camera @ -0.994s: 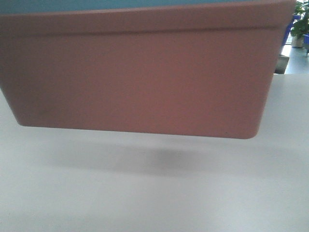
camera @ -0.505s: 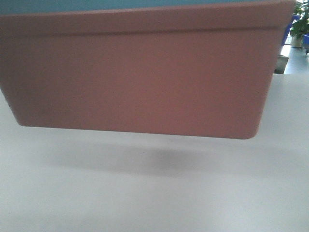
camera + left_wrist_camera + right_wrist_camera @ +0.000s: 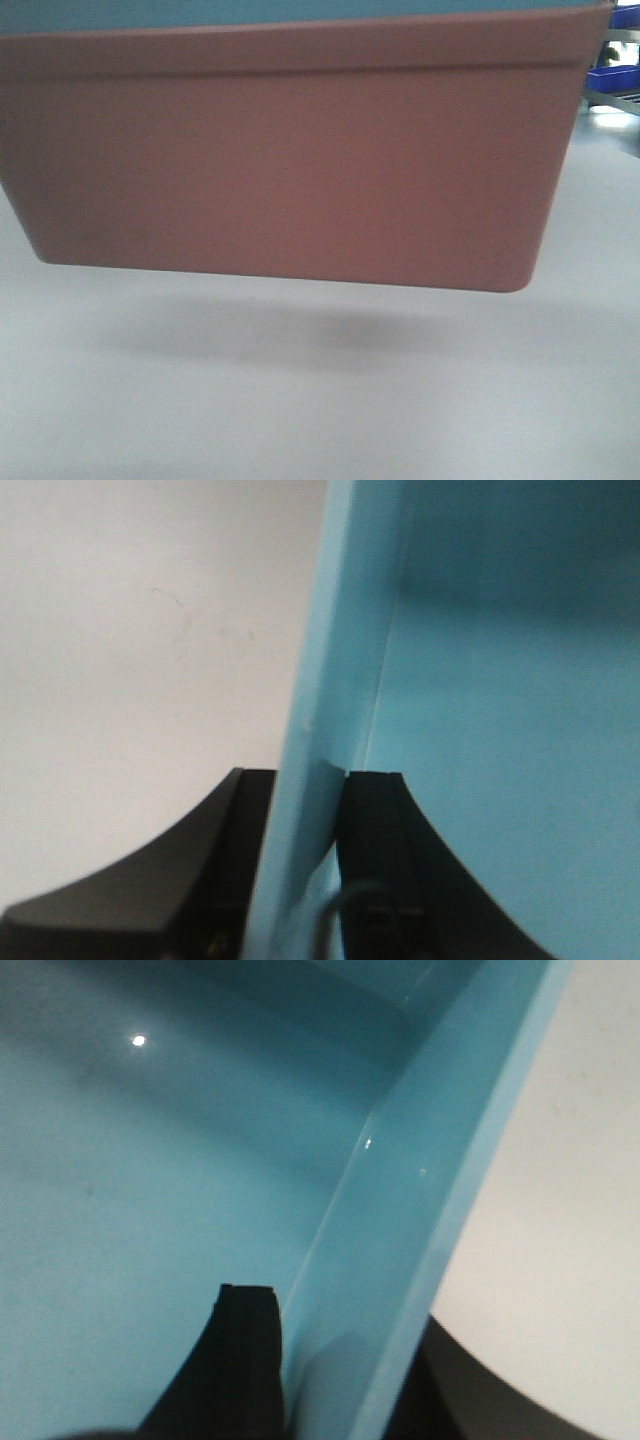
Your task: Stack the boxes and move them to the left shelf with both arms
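Note:
The salmon pink box [image 3: 290, 160] fills most of the front view and hangs above the white table [image 3: 300, 400], casting a shadow below it. The turquoise box [image 3: 250, 12] sits nested inside it, only its rim strip showing at the top. In the left wrist view my left gripper [image 3: 305, 790] is shut on the turquoise box's side wall [image 3: 340, 630], one black finger [image 3: 375, 820] inside and one outside. My right gripper [image 3: 345, 1330] clamps the opposite turquoise wall [image 3: 420, 1180] the same way, with its inner finger [image 3: 245, 1340] inside. The left shelf is out of view.
A dark blue crate [image 3: 612, 78] on a rack shows at the far right edge of the front view, past the table. White tabletop [image 3: 130, 630] lies under and beside the held boxes.
The boxes keep their place in the front view, but the background at the right has shifted: the potted plants are gone and a blue crate on a rack now shows.

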### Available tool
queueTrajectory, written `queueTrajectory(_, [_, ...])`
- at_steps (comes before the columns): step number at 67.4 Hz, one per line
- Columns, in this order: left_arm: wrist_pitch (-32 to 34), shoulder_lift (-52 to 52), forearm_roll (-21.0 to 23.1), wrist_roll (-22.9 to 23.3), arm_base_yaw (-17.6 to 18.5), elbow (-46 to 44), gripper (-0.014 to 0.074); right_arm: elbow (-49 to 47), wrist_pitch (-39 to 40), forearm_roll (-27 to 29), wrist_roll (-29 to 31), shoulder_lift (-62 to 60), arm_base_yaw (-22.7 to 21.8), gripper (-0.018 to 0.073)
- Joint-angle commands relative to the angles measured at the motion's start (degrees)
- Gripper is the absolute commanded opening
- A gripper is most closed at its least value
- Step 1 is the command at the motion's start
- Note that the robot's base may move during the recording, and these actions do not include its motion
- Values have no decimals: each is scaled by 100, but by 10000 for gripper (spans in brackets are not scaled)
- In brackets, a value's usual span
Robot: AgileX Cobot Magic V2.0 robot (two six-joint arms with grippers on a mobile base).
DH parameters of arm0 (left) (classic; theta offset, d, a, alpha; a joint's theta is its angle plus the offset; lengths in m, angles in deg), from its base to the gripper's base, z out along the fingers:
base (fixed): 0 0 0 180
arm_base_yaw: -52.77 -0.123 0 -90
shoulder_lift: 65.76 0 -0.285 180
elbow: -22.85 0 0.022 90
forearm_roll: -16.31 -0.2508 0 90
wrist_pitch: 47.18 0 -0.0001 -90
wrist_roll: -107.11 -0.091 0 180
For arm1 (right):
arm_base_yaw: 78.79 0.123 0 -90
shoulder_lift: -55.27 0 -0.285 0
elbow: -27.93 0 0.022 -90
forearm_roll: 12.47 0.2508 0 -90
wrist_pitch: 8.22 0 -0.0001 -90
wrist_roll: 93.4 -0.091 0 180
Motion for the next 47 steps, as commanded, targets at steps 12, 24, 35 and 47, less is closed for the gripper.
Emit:
queueTrajectory(12, [1324, 248, 265, 4, 250, -273, -3, -255, 1296, 468, 126, -199, 172, 56])
queueTrajectory(24, [1324, 248, 265, 4, 250, -273, -3, -255, 1296, 468, 126, -199, 172, 56])
queueTrajectory(35, [1324, 248, 265, 4, 250, -273, -3, -255, 1296, 468, 126, -199, 172, 56])
queueTrajectory(47, [1324, 248, 265, 4, 250, -273, -3, -255, 1296, 468, 126, -199, 172, 56])
